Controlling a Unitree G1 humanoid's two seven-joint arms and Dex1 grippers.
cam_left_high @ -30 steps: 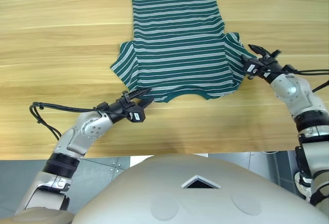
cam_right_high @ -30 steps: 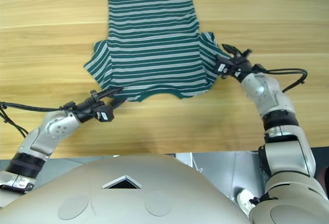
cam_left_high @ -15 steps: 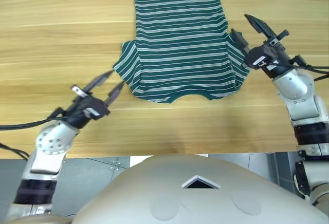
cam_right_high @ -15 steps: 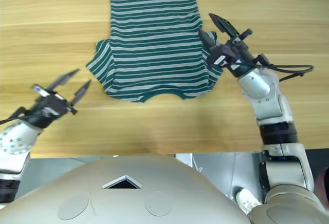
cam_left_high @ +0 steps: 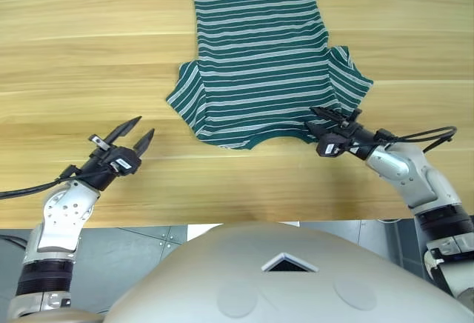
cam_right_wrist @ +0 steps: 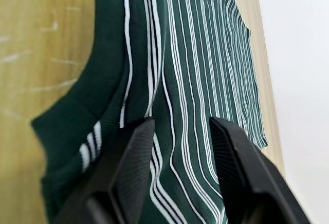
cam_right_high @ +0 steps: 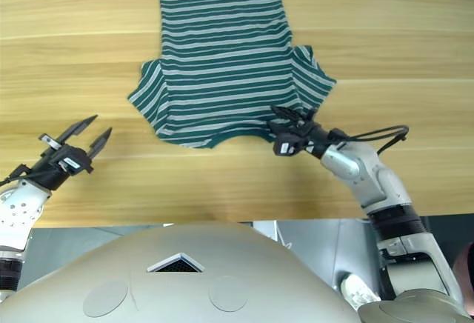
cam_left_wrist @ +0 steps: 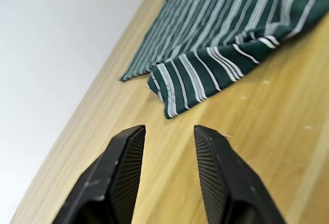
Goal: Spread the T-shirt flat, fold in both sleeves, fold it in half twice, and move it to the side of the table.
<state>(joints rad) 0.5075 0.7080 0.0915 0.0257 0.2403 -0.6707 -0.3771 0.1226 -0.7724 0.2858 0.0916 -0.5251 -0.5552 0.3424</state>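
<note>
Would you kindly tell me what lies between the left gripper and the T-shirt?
Nothing but bare wooden table. In the left wrist view, the open left gripper points at the T-shirt, with a stretch of plain tabletop separating them.

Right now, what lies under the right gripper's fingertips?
The striped T-shirt's near edge, beside the collar, lies beneath the open right gripper, with fabric showing between its fingers. The wooden table is covered there by the shirt. Whether the fingers touch the cloth cannot be told.

T-shirt (cam_left_high: 259, 56) on table (cam_left_high: 74, 49), far centre | left gripper (cam_left_high: 142, 127) off its near-left | right gripper (cam_left_high: 320, 118) at near-right edge
</note>
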